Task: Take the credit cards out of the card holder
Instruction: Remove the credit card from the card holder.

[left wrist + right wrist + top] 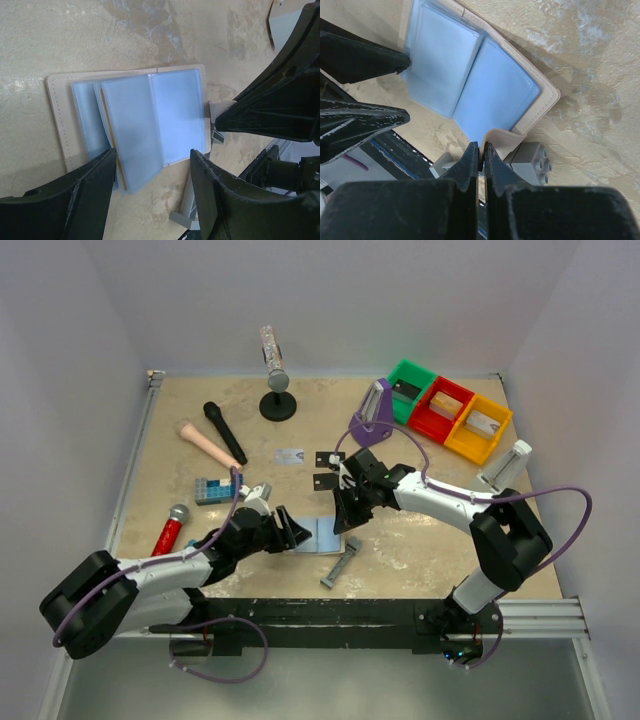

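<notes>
The card holder [326,535] lies open on the table, pale blue inside with a tan rim. It also shows in the left wrist view [165,110] and the right wrist view [495,95]. My right gripper [482,150] is shut on the card holder's curled tan edge, at its right side [343,523]. My left gripper [154,156] is open and straddles the wallet's near edge, at its left side [297,530]. A silver-grey credit card [290,456] and two black cards [328,458] [325,481] lie flat on the table beyond the wallet.
A grey brick bar [342,563] lies just right of the wallet, next to my right fingers [530,160]. A blue brick [215,490], a red microphone [170,530], a black microphone [225,432] and a pink handle [205,443] lie at the left. Coloured bins [450,412] stand at the back right.
</notes>
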`<control>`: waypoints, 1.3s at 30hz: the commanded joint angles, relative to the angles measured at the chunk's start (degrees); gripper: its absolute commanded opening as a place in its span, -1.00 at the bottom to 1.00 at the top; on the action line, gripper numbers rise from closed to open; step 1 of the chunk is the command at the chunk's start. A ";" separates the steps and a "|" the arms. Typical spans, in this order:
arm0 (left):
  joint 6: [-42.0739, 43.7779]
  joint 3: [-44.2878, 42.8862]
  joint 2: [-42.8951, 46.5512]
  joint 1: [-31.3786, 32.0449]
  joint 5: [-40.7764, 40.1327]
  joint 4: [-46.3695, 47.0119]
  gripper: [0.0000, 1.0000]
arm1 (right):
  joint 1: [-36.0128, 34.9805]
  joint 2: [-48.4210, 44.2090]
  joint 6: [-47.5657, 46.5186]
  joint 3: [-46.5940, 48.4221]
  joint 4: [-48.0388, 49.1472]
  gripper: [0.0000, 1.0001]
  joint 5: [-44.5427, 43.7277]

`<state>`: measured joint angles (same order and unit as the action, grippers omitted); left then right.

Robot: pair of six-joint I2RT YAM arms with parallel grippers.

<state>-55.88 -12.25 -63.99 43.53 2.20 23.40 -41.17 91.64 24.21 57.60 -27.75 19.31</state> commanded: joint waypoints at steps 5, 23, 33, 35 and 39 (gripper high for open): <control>1.47 -1.37 -4.39 0.06 6.41 8.59 0.29 | 0.21 0.21 -0.92 0.40 1.12 -1.00 1.87; 1.47 -0.67 -3.26 0.07 5.46 9.04 0.28 | 0.21 0.12 -0.91 0.05 0.42 -1.00 0.73; 2.70 0.03 5.18 -0.02 -4.65 -2.38 0.24 | 0.39 0.65 -1.79 1.37 -3.18 -0.95 -4.71; 3.49 -0.58 6.24 -0.02 -5.79 -4.23 0.23 | 0.74 0.56 -2.14 1.63 -4.24 -0.82 -5.94; 4.20 -1.20 7.91 -0.11 -7.12 -6.61 0.22 | 1.26 -0.14 -2.67 2.07 -6.00 -0.50 -8.14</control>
<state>-54.13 -12.29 -57.87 43.53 -1.54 19.62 -40.58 91.92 22.98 57.63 -31.16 14.90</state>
